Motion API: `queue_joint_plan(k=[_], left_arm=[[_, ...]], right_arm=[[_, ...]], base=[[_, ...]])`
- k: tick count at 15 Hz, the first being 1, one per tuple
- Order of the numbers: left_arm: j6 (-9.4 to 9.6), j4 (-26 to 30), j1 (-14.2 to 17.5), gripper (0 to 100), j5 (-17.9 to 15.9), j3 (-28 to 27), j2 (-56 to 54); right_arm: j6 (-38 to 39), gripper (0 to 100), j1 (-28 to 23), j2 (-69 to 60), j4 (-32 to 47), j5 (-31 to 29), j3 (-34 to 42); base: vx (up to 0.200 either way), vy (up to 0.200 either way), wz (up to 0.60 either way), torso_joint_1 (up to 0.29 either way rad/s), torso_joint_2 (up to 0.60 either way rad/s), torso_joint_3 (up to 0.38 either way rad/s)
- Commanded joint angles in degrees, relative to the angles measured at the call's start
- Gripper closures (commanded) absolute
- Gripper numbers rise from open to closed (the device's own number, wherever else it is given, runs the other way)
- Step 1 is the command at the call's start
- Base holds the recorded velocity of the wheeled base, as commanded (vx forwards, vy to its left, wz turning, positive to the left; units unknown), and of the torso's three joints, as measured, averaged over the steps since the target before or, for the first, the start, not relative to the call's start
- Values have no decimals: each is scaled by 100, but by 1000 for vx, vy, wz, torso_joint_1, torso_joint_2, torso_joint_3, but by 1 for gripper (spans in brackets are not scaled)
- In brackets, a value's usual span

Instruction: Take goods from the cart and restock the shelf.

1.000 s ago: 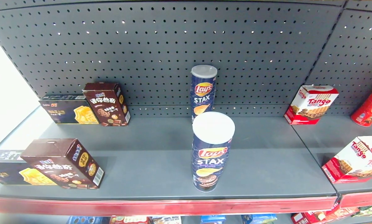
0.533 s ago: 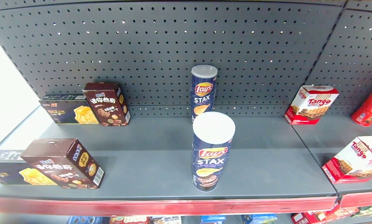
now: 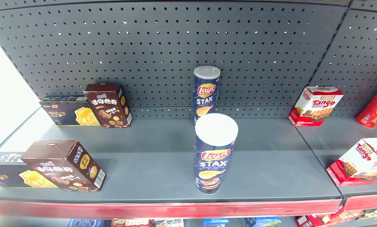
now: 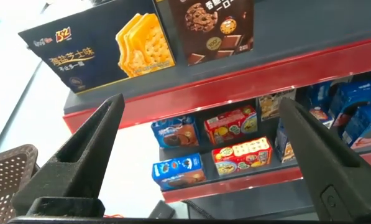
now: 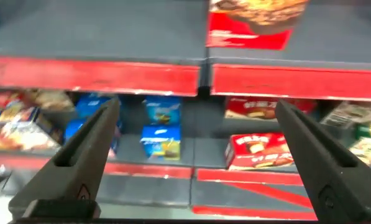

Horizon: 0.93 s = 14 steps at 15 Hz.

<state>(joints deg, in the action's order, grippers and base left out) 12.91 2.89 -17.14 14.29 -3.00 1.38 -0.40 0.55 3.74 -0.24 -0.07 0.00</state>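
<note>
Two dark blue chip cans stand upright in the middle of the grey shelf (image 3: 270, 164): one near the front edge (image 3: 214, 157), one against the pegboard (image 3: 206, 93). Dark biscuit boxes stand at the front left (image 3: 65, 166) and back left (image 3: 108, 105). My left gripper (image 4: 201, 155) is open and empty, below and in front of the shelf's red lip (image 4: 235, 84), facing the black-and-yellow cracker box (image 4: 104, 53). My right gripper (image 5: 197, 155) is open and empty too, facing the lower shelves under a red-and-white wafer box (image 5: 253, 22).
Red-and-white wafer boxes (image 3: 316, 105) (image 3: 362, 162) and a red can (image 3: 376, 108) stand on the adjoining shelf to the right. Lower shelves hold blue and red snack packs (image 4: 235, 127) (image 5: 163, 134). A brown basket rim (image 4: 8, 174) is low beside the left gripper.
</note>
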Motion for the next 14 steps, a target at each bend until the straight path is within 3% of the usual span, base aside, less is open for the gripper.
queue_joint_plan(k=[1,2,5,6,8,9,12,13,14], left_arm=[[-69,1,-26,0,4,1,-15],[-122,1,-61,0,-31,1,-59],[-192,-16,-685,0,-849,10,-138],[-192,-16,-685,0,-849,10,-138],[-553,10,-149,0,-251,10,539],[-553,10,237,0,-181,10,697],[-632,10,2066,0,-172,10,662],[-649,10,2118,0,-189,10,618],[-799,-43,2162,0,-392,71,372]], right_arm=[[31,0,-64,-313,-2,-168,0],[5,0,-64,-313,-2,-168,0],[5,0,-55,-313,-2,-160,0],[5,0,-55,-313,-2,-160,0],[14,0,-55,-322,-2,-160,0],[14,0,-55,-322,-2,-160,0],[14,0,-46,-322,-2,-160,0],[14,0,-55,-322,-2,-160,0],[14,0,-55,-322,-2,-160,0]], base=[[0,0,0,0,0,0],[0,0,0,0,0,0],[0,0,0,0,0,0],[0,0,0,0,0,0],[0,0,0,0,0,0],[0,0,0,0,0,0],[0,0,0,0,0,0],[0,0,0,0,0,0],[0,0,0,0,0,0]])
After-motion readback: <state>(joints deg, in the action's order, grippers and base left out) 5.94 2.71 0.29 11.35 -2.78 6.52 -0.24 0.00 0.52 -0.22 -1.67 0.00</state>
